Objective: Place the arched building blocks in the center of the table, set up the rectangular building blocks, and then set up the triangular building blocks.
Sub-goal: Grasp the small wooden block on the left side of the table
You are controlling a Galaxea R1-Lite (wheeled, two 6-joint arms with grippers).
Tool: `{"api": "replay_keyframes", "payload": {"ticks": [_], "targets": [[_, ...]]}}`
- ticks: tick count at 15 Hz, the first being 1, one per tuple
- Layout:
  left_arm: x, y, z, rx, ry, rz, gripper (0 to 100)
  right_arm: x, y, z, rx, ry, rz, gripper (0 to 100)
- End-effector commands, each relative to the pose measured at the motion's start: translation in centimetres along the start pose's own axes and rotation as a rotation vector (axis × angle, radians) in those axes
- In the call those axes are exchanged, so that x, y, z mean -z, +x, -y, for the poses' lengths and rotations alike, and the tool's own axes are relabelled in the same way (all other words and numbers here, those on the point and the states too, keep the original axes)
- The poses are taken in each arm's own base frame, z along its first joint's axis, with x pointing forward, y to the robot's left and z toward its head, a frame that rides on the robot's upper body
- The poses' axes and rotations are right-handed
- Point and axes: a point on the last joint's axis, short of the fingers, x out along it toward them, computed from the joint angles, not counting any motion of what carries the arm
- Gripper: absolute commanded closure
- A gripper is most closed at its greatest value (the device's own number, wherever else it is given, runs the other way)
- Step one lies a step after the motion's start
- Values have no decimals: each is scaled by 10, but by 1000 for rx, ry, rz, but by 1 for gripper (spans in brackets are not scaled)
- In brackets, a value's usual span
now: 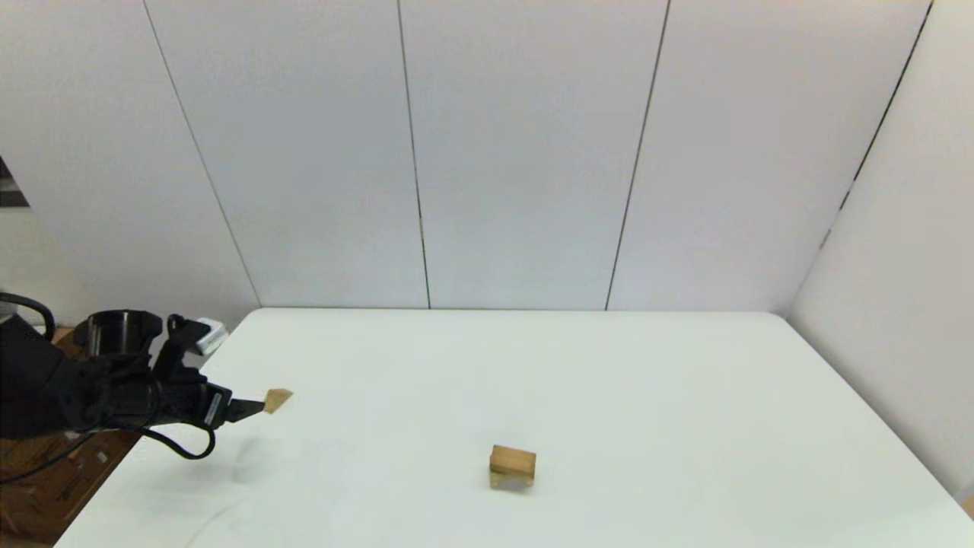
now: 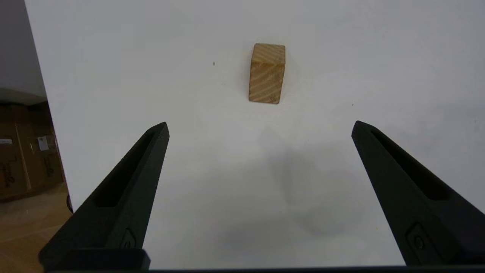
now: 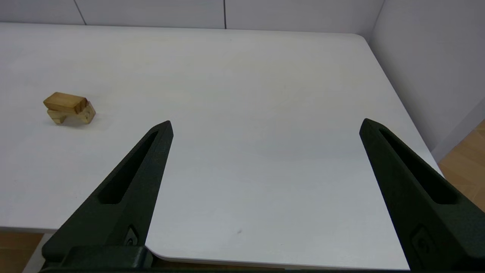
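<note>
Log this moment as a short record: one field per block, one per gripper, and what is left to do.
arch block: near the table centre, hollow side down
flat slab: lying on top of the arch block
wedge: on the table near its left edge, apart from the stack
left gripper: open, close to the wedge, holding nothing
right gripper: open, empty, over the table's right side
left to do: wedge not yet on the stack
</note>
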Motion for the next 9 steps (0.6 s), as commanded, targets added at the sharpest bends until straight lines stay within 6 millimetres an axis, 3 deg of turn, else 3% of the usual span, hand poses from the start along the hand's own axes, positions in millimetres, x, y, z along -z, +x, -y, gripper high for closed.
{"api": "replay_keyframes", "payload": {"ticks": [1, 5, 9], "targets": [[-8, 14, 3, 4, 27, 4, 0, 0, 0, 0, -1, 1, -1, 0], [-20, 35, 17, 20, 76, 2, 0, 0, 0, 0, -1, -1, -1, 0], [-32, 43, 20, 14, 91, -31, 0, 0, 0, 0, -1, -1, -1, 0]]}}
